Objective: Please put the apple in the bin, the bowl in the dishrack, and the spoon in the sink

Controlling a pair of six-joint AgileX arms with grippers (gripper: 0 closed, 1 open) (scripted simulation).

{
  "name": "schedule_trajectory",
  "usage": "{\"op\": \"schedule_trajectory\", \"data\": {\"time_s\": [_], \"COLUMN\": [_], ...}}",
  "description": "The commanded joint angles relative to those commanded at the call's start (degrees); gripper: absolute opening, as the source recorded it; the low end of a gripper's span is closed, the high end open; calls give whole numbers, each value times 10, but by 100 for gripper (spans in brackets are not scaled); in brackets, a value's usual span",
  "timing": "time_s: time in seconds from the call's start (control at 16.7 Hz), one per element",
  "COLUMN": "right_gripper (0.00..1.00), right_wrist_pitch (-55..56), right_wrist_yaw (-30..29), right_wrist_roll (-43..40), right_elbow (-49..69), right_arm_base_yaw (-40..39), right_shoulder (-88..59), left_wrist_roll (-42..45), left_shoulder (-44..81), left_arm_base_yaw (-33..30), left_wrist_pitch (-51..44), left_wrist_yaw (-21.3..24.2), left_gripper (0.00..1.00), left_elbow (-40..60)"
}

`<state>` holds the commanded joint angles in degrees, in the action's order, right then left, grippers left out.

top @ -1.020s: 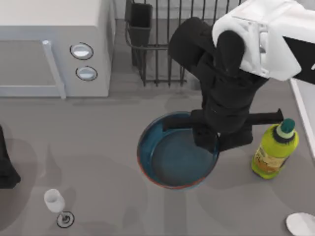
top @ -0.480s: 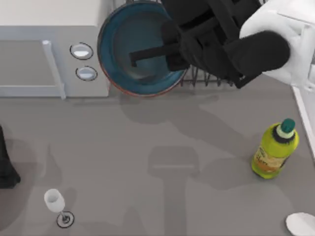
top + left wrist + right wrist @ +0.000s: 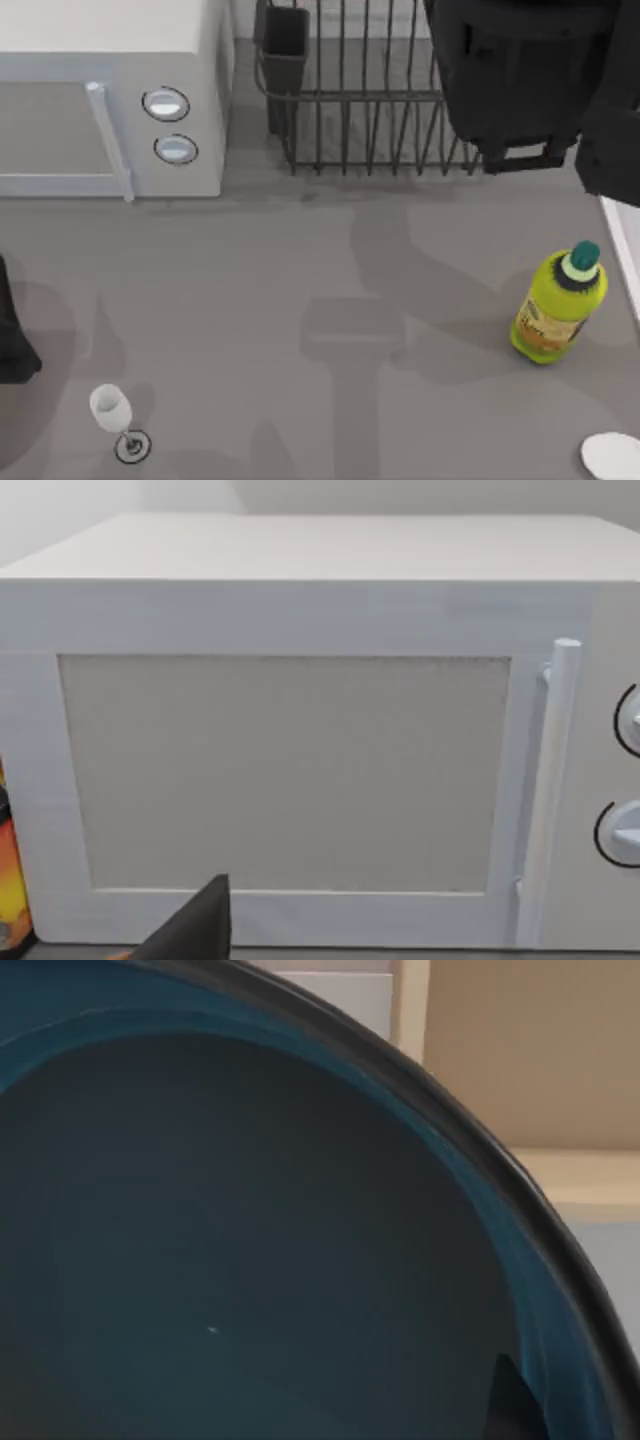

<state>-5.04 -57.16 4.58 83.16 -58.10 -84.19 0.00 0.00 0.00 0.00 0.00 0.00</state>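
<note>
bowl (image 3: 250,1260) close at right wrist | dishrack (image 3: 360,90) beside microwave (image 3: 110,100)

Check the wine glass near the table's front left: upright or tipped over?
Upright. In the top view the wine glass stands on its round foot, bowl above the stem, on the grey table.

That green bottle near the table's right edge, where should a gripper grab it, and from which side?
Around the wide body of the green bottle, coming in level from the open left side of the table: it seems to stand upright, and its cap is narrow.
</note>
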Motion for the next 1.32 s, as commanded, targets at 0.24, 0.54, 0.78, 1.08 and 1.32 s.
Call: {"op": "schedule_trajectory", "data": {"time_s": [0.24, 0.54, 0.78, 1.08, 1.32], "right_gripper": [0, 0, 0, 0, 0], "right_wrist_pitch": [37, 44, 125, 330, 434], "right_wrist_yaw": [-37, -29, 27, 102, 175], "right_wrist_roll": [-28, -27, -31, -34, -36], "right_elbow": [-8, -7, -21, -39, -60], "right_arm_base_yaw": [-14, -3, 56, 131, 205], "right_shoulder": [16, 7, -72, -220, -313], "left_wrist_roll": [0, 0, 0, 0, 0], "left_shoulder": [0, 0, 0, 0, 0], "left_arm_base_yaw": [0, 0, 0, 0, 0], "left_wrist_pitch": [0, 0, 0, 0, 0], "left_wrist_yaw": [0, 0, 0, 0, 0], "left_gripper": [100, 100, 100, 100, 100], "left_elbow": [0, 0, 0, 0, 0]}}
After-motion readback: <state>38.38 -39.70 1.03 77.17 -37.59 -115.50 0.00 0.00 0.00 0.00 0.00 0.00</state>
